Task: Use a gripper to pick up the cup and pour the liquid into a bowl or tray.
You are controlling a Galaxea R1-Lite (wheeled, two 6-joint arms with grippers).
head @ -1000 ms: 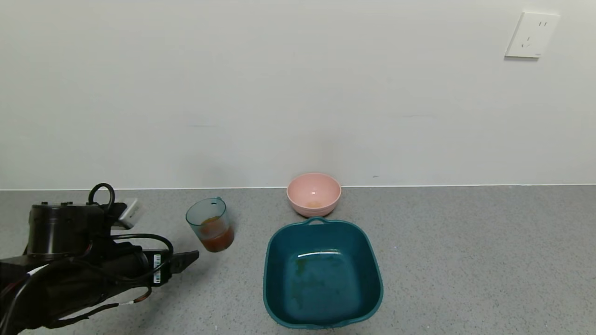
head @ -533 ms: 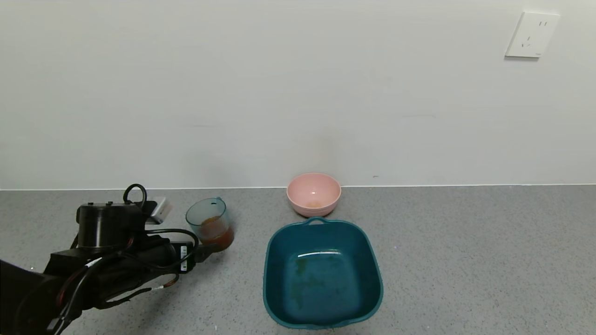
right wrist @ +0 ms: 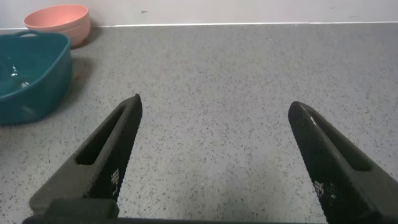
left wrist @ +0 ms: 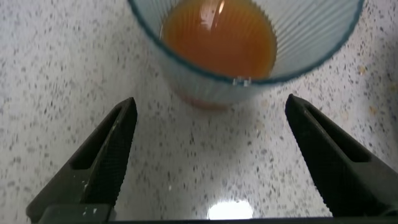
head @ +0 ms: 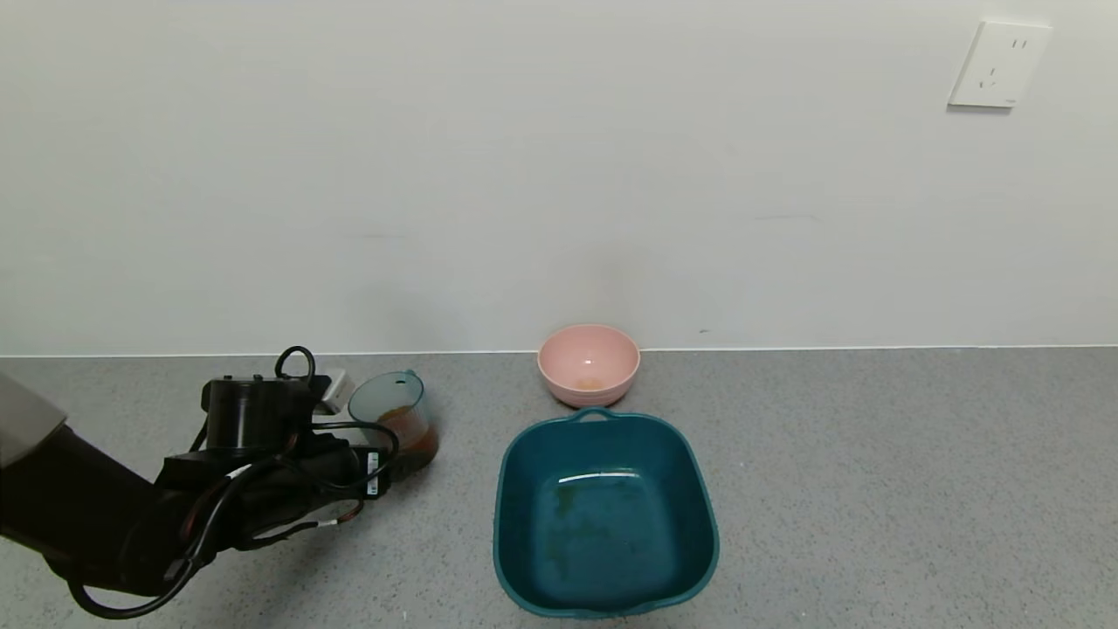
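The left gripper [left wrist: 211, 118] has its 2 jaws spread wide, nothing between them yet, and the cup [left wrist: 245, 46] sits just ahead of the fingertips [left wrist: 121, 124], centred on the gap but not inside it. Over the last second this arm has slid across the grey counter [head: 873, 489] toward the cup, from a short way off to right beside it, so the head view now shows the gripper [head: 389, 459] overlapping the cup's [head: 395, 415] lower wall. The cup has not shifted; it stands upright, with the murky orange liquid [left wrist: 219, 34] filling only its lower part. That suggests the approach is nearly finished and the grasp itself is the step in hand: a little more advance to bring the ribbed wall between the jaws, then closing. The teal basin [head: 604, 511] waits to the cup's right, near but apart, with the pink bowl [head: 588, 363] just behind it. The right gripper [right wrist: 214, 124] hangs idle and open over bare counter, off to the basin's right.
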